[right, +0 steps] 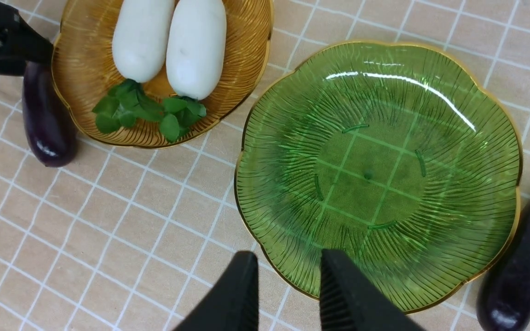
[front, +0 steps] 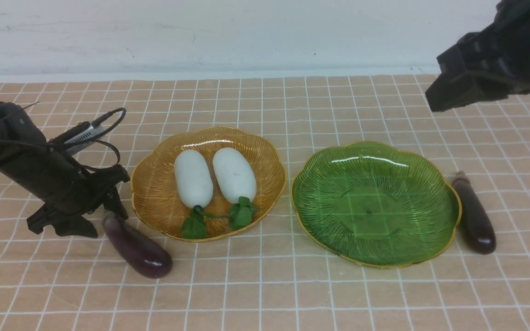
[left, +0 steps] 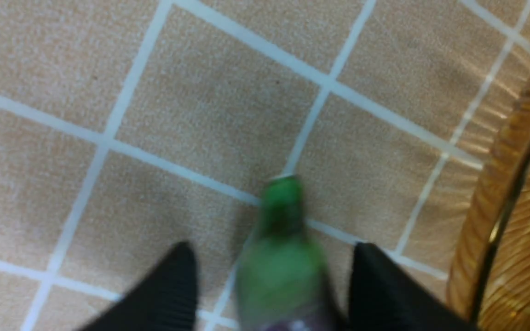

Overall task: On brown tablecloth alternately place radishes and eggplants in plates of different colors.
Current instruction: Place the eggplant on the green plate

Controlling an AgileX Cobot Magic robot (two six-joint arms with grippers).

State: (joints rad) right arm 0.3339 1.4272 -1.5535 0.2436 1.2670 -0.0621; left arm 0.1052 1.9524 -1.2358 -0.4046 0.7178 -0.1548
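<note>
Left gripper [left: 273, 250] sits low over the left eggplant [front: 138, 252] on the brown tablecloth [front: 265, 289], jaws parted astride its stem end. It's blurry, seemingly no pinch yet. Glossy, stiff, slippery: take it mid-body. Right gripper [right: 288, 257] hangs slightly parted, empty.

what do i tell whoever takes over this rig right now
Left hand: open, low on the tan grid tablecloth, jaws either side of the stem end of the dark purple toy eggplant lying beside the amber ribbed plate; not gripping yet.
Right hand: slightly open, empty, held high on the right.
Done: both white oval toy radishes lie side by side in the amber plate.
Left: the green ribbed plate is empty. The second eggplant lies on the cloth at its right. Both eggplants probably go there.
</note>
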